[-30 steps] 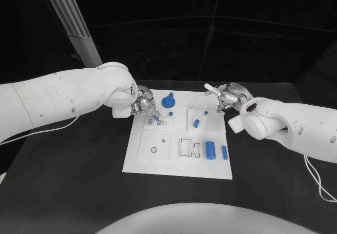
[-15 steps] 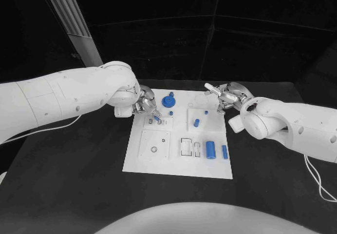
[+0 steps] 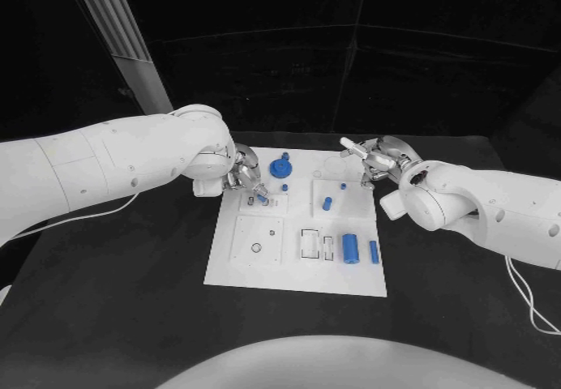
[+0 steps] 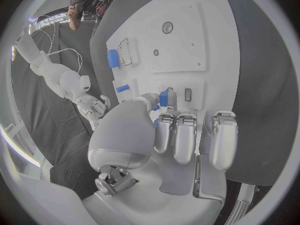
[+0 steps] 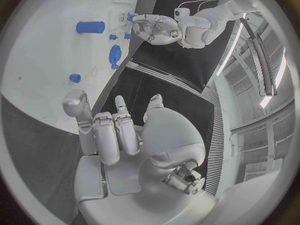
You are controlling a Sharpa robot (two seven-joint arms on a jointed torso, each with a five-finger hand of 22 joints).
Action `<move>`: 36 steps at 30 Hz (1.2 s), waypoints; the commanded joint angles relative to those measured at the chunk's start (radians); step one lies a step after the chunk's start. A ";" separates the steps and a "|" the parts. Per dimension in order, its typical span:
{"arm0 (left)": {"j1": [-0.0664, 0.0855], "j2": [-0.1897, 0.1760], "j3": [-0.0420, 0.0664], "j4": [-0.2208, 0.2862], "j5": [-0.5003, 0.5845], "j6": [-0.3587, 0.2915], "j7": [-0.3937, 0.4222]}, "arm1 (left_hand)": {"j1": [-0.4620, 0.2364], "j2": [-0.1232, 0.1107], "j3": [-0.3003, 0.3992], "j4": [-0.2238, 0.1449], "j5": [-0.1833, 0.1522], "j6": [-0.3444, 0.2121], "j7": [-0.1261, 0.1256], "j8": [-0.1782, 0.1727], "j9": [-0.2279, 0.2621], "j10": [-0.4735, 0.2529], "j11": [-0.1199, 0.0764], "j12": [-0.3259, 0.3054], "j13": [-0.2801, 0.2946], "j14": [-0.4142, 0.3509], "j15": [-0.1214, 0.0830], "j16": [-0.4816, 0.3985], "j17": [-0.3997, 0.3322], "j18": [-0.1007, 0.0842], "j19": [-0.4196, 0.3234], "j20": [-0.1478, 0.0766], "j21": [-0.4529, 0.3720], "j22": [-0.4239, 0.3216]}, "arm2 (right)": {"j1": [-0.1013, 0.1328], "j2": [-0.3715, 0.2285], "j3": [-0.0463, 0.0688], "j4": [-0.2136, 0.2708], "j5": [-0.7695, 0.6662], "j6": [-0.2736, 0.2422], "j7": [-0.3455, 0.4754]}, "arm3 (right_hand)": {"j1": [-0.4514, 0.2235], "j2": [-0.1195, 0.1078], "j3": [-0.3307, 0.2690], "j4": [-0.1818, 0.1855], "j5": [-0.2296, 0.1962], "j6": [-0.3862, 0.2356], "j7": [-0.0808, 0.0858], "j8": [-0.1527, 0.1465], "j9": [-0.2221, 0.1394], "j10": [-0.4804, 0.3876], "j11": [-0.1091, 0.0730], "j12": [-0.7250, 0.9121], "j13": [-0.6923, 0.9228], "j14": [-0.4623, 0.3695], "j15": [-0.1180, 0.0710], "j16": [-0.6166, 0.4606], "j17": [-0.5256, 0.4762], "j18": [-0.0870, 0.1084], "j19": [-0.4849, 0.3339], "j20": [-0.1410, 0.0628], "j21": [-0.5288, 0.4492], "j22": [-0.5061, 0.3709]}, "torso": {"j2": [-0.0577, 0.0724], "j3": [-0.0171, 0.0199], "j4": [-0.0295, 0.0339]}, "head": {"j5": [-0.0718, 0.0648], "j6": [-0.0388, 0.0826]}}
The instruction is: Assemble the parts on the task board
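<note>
One small blue part [image 4: 164, 98] pinched in my left hand [image 3: 242, 177] over the task board [image 3: 298, 271]; my right hand [image 3: 376, 161] half-curled, holding nothing.

1 task board [image 3: 234, 271], 7 blue parts [image 3: 349, 248] (approx.), 2 arms [image 3: 105, 166].

A black table [image 3: 117, 308] fills the lower part of the head view. Behind the table hangs a dark curtain [image 3: 386, 73] in loose folds, closing off the back. A pale ribbed post [image 3: 129, 57] rises slantwise beyond the table's far left corner. In the right wrist view, long strip lights [image 5: 265, 70] run overhead above the table.
</note>
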 commanded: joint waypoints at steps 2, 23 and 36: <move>-0.003 0.006 0.000 -0.007 -0.004 0.001 -0.001 | 0.010 0.000 0.002 -0.008 0.004 0.013 -0.020 0.005 0.012 0.104 -0.004 0.002 0.261 0.104 -0.008 0.003 0.263 -0.007 0.105 -0.005 0.004 0.263 | 0.001 0.000 0.000 0.001 -0.003 -0.006 0.007 | 0.009 -0.001 -0.006 0.000 0.000 -0.006 0.033 0.003 0.001 0.104 -0.005 0.003 0.260 0.106 -0.004 0.002 0.263 0.003 0.004 -0.002 -0.006 0.078 | 0.001 0.0000 -0.0005 | -0.002 -0.001; -0.012 0.020 0.000 -0.028 -0.005 0.001 -0.024 | 0.008 0.001 0.005 -0.008 0.008 0.012 -0.019 0.004 0.014 0.104 -0.004 0.002 0.261 0.104 -0.008 0.003 0.263 -0.007 0.105 -0.005 0.004 0.263 | 0.001 -0.001 0.000 0.002 -0.003 -0.008 0.007 | 0.009 -0.001 -0.006 0.000 0.000 -0.006 0.033 0.003 0.001 0.104 -0.005 0.003 0.260 0.106 -0.004 0.002 0.263 0.003 0.004 -0.002 -0.006 0.078 | 0.000 0.0002 0.0001 | -0.001 -0.009; -0.019 0.039 0.000 -0.061 -0.005 0.003 -0.017 | 0.006 0.001 0.006 -0.007 0.007 0.011 -0.018 0.003 0.015 0.104 -0.003 0.002 0.261 0.104 -0.008 0.003 0.263 -0.007 0.105 -0.005 0.004 0.263 | 0.001 0.000 0.000 0.003 -0.003 -0.007 0.007 | 0.010 0.000 -0.007 0.001 0.001 -0.007 0.032 0.006 0.001 0.104 -0.005 0.003 0.260 0.106 -0.004 0.002 0.263 0.003 0.004 -0.002 -0.006 0.079 | -0.001 0.0005 0.0001 | -0.006 -0.010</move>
